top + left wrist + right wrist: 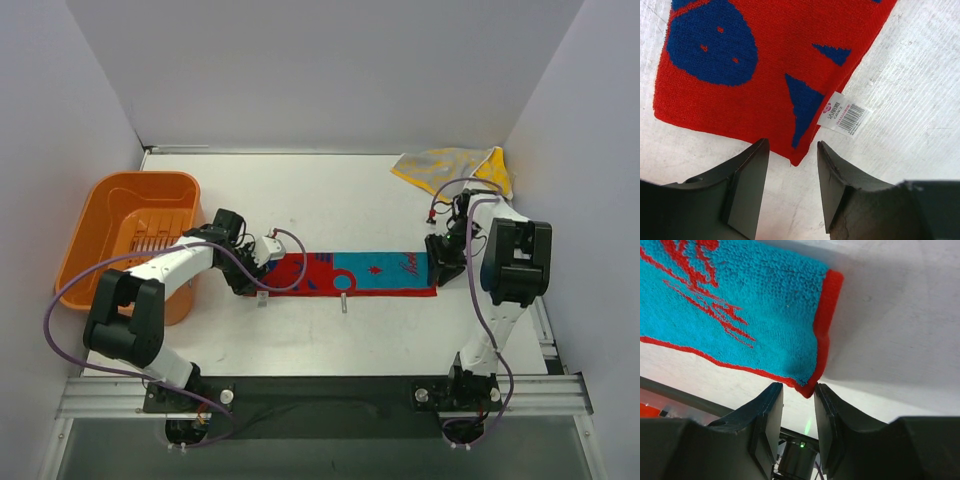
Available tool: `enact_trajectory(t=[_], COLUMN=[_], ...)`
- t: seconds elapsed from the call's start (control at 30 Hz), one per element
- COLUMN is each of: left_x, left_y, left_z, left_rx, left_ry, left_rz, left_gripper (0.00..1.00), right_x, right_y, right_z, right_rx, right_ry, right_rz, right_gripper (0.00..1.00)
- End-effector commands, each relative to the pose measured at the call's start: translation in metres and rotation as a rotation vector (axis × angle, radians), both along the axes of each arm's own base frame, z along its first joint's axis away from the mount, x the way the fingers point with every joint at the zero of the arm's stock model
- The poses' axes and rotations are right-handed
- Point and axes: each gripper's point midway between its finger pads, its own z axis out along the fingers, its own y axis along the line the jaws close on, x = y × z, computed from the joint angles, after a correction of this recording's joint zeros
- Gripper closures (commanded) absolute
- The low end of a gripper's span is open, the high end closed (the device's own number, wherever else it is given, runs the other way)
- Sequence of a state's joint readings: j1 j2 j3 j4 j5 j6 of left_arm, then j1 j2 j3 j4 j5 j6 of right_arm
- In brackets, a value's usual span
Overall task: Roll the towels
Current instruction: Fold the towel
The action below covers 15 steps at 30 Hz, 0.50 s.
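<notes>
The red and turquoise towel (350, 274) lies flat and stretched out across the middle of the table. My left gripper (256, 272) is at its red end. In the left wrist view the gripper (791, 146) is open, with the red corner (795, 152) of the towel (765, 65) just between the fingertips. My right gripper (441, 262) is at the turquoise end. In the right wrist view the gripper (797, 388) is open with a narrow gap, and the red-edged corner (807, 389) touches the tip of one finger (827, 415). The yellow towel (452, 167) lies crumpled at the back right.
An orange plastic tub (95, 222) stands at the left, beside my left arm. A white care label (844, 113) sticks out from the towel's edge. White walls close in the back and sides. A second small tag sticks out from the towel's near edge.
</notes>
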State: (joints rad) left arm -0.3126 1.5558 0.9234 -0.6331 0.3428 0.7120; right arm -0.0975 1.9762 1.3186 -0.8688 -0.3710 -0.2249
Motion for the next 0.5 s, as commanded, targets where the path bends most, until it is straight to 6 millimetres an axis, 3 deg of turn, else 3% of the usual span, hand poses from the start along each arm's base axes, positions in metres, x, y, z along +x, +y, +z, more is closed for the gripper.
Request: enact_trajectory(t=[0.0, 0.27, 0.4, 0.47], left_x=[0.003, 0.003, 0.003, 0.005], left_y=[0.000, 0.002, 0.003, 0.002], left_z=[0.002, -0.002, -0.002, -0.001], left_rx=[0.014, 0.029, 0.032, 0.032], left_ry=[-0.027, -0.015, -0.017, -0.024], left_rz=[-0.051, -0.051, -0.053, -0.052], left_gripper=[0.47, 0.59, 0.74, 0.80], right_x=[-0.010, -0.009, -0.008, -0.008], right_y=[0.010, 0.009, 0.005, 0.004], right_z=[0.010, 0.011, 0.017, 0.019], right_rx=[0.048, 0.054, 0.050, 0.051], right_ry=[0.064, 0.068, 0.051, 0.047], right_rz=[-0.041, -0.054, -0.055, -0.055], right_gripper=[0.68, 0.85, 1.00, 1.00])
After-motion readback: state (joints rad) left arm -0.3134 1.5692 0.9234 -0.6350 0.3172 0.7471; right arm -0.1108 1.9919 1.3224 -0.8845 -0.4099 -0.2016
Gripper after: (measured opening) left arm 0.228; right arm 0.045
